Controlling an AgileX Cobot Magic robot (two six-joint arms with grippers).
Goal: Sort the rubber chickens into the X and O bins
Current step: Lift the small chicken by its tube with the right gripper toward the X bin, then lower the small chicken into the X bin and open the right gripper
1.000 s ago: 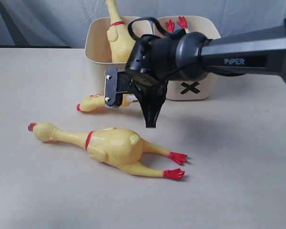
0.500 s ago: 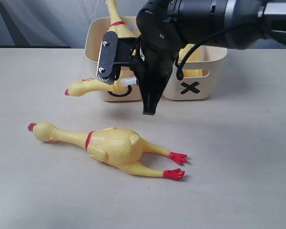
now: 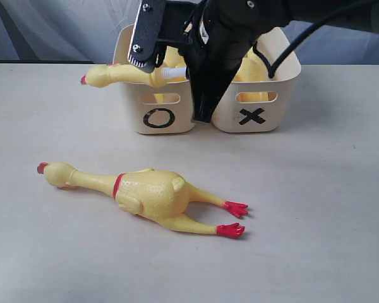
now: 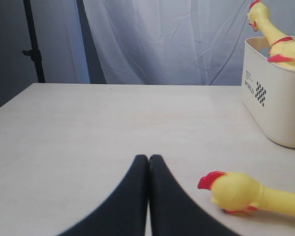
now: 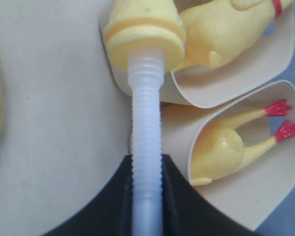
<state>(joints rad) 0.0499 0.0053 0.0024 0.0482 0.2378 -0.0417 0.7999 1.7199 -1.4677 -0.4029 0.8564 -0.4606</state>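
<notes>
The right gripper [image 5: 146, 164] is clamped narrowly on the white ribbed squeaker tube [image 5: 146, 113] that sticks out of the small chicken [image 3: 117, 74], so the toy hangs from that tube rather than from its body. A second ago this chicken was held low over the table [image 3: 316, 208] in front of the tubs. Now it is up in the upper left of the exterior frame, lying level at rim height, its head pointing left past the corner of the O bin [image 3: 139, 101]. With the arm raised, the black O on that tub's front shows in full. The right wrist view puts the toy's base about over the O bin's near wall, with a big-bodied chicken inside that tub. Beyond it, the X bin [image 3: 271, 95] holds a chicken with its red feet up. The pick therefore looks done and the carry under way. Which tub is meant cannot be read, though the X bin seems likelier if the sorting is by size. The large chicken [image 3: 148, 196] lies unmoved in the lower left, still to be sorted. The left gripper [image 4: 148, 160] stays well above the table, fingers together on nothing.
</notes>
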